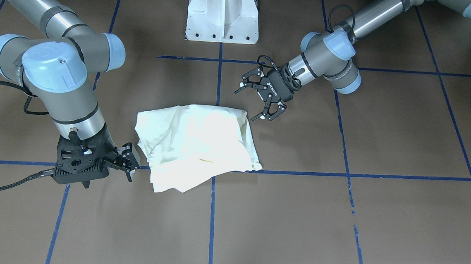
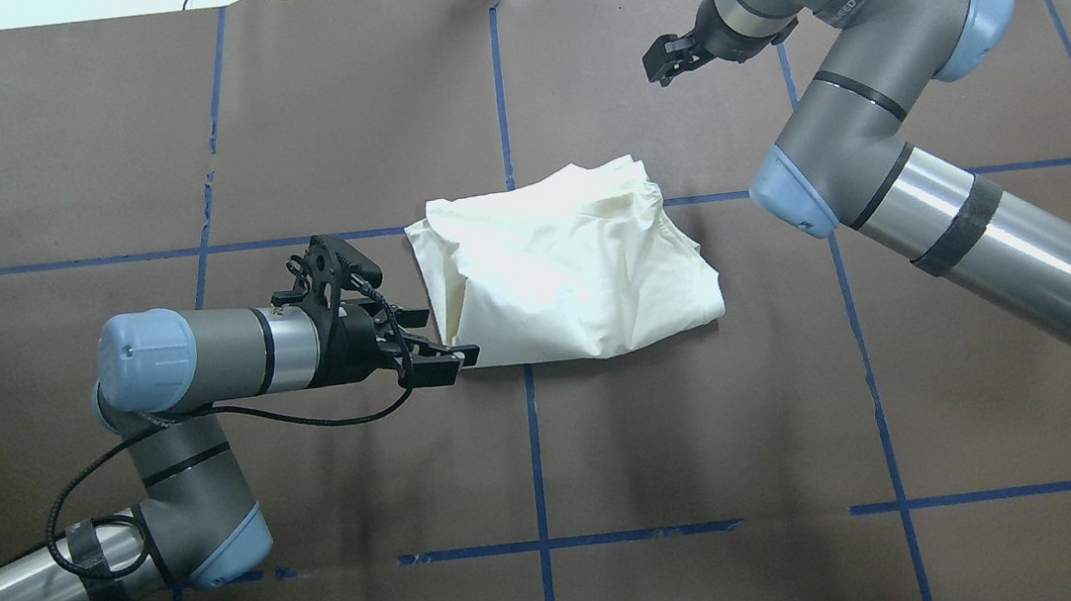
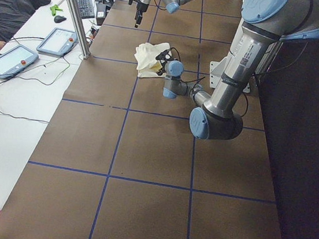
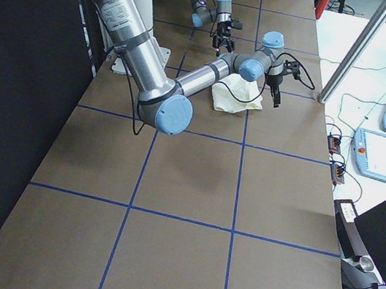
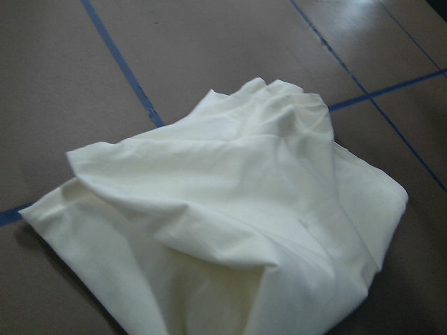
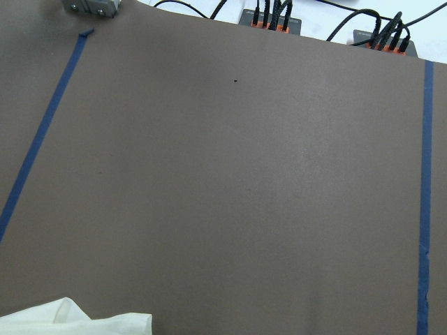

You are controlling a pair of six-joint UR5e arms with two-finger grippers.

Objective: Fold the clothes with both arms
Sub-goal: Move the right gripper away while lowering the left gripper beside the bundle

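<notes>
Overhead exterior view: the left arm [image 2: 203,355] comes in low from the near left corner, bends back at its elbow, and lays its wrist level, pointing across the bench [image 2: 708,422] toward the T-shirt [image 2: 571,257]. The left end effector [image 2: 435,341] is released. Its two fingers are spread wide with nothing between them, and they sit just beside the near left corner of the cloth. The front-facing view shows the same wide spread, with a narrow strip of bench between the lower fingertips and the shirt's edge.

The right arm [image 2: 873,106] reaches in from the right edge, runs past the shirt's right side, and turns its wrist downward. The right end effector [image 1: 128,159] hangs over the bench off the shirt's far right corner, the one on the operators' side. In the side view from the robot's left it hangs well clear of the surface. It grips no cloth, and its fingers are spread wide.

The cream T-shirt lies in a loosely folded, rumpled bundle at the middle of the bench, across a crossing of the blue tape lines [image 2: 533,440]. It fills the left wrist camera, and only a corner shows at the bottom of the right wrist camera.
</notes>
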